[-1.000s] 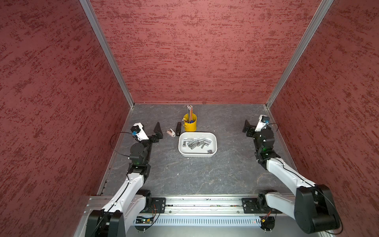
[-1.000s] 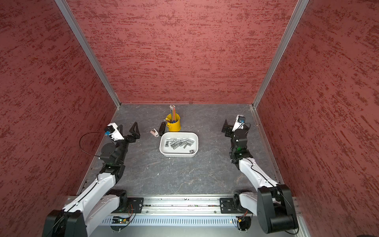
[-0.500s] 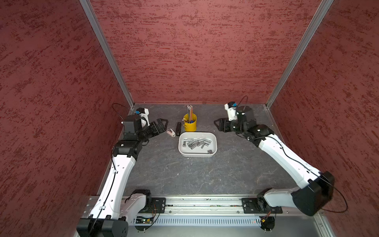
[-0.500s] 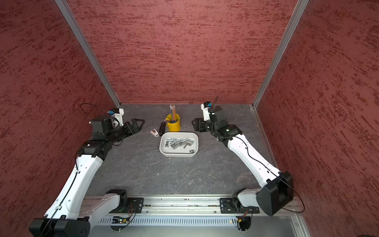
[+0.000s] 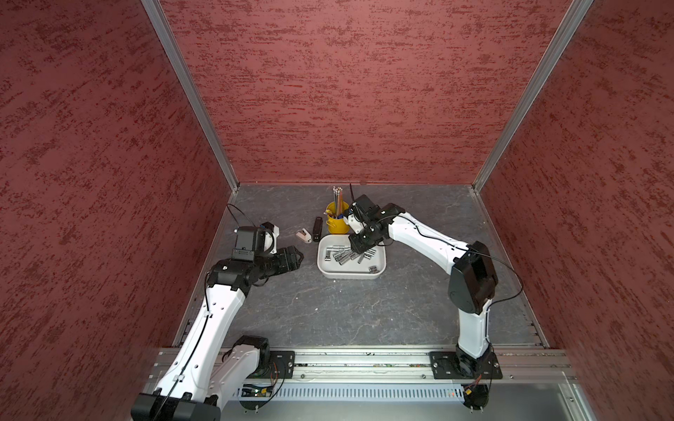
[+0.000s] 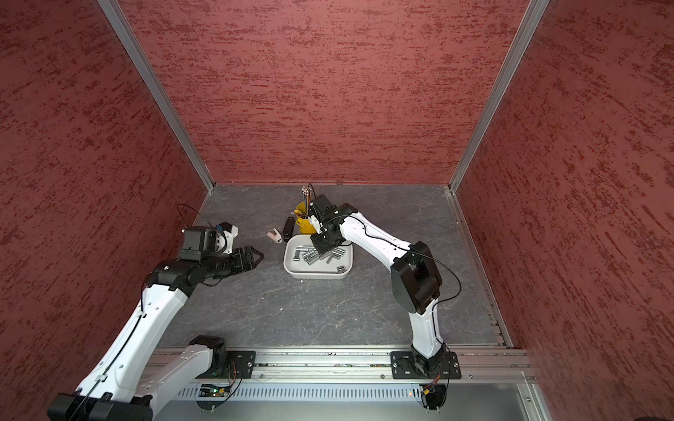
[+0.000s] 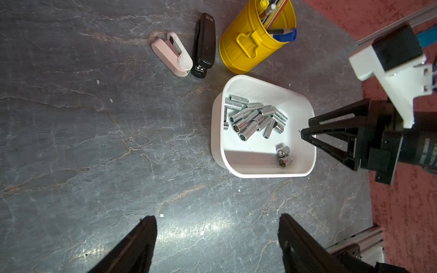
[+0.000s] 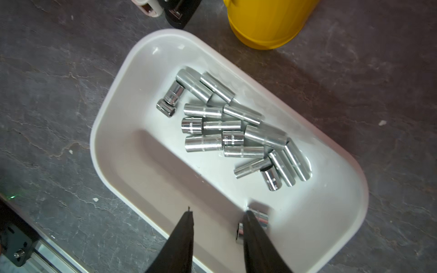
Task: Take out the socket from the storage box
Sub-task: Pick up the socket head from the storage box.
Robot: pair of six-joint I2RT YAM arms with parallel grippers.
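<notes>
Sockets (image 8: 227, 132), a heap of shiny steel cylinders, lie inside the white storage box (image 5: 350, 274), which sits on the dark, stone-patterned table (image 5: 328, 313) between the two robot arms. Most of them are piled toward one end of the box, while two short sockets (image 7: 283, 157) rest apart in a corner at the other end. The right gripper (image 8: 217, 214) hangs over the box with its black fingers pointing down into it. The fingers are slightly apart with nothing between them. The fingertips are still well above the sockets, touching none of them. The left gripper (image 7: 216, 222) hovers above bare table on its own side of the box, near it but clear of the rim, fingers spread wide and holding nothing. A yellow pen cup (image 5: 337, 226) full of pencils stands just behind the box's far rim. A black stapler (image 5: 317, 227) lies beside the cup, and a small pink gadget (image 5: 303, 236) lies next to the stapler, toward the left arm. Both top views show the right arm reaching in from its base rail across the table to the box.
</notes>
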